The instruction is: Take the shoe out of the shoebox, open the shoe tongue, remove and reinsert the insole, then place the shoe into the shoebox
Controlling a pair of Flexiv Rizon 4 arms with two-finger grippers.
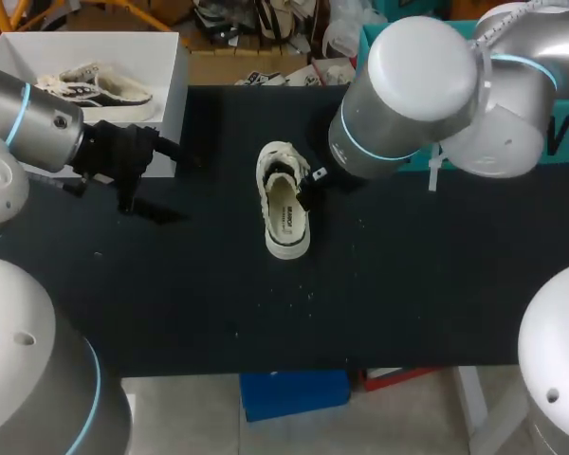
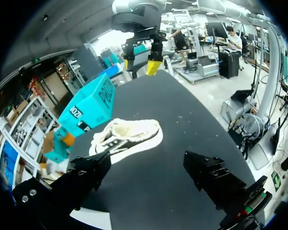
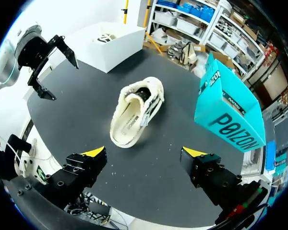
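A cream shoe (image 1: 284, 201) with a white sole lies on the black table (image 1: 408, 284), its opening up and the insole (image 1: 286, 216) showing inside. My right gripper (image 3: 144, 153) hangs open above the table just short of the shoe (image 3: 134, 112), with nothing between its fingers. In the head view the right gripper (image 1: 313, 182) is mostly hidden under its arm, beside the shoe's right flank. My left gripper (image 2: 149, 175) is open and empty, off to the left of the shoe (image 2: 127, 136); in the head view this left gripper (image 1: 152, 178) sits near the white shoebox (image 1: 175, 104).
The white shoebox (image 3: 113, 40) at the back left holds a second shoe (image 1: 95, 87). A teal box (image 1: 559, 142) stands at the table's right rear, close behind the shoe in the left wrist view (image 2: 86, 108).
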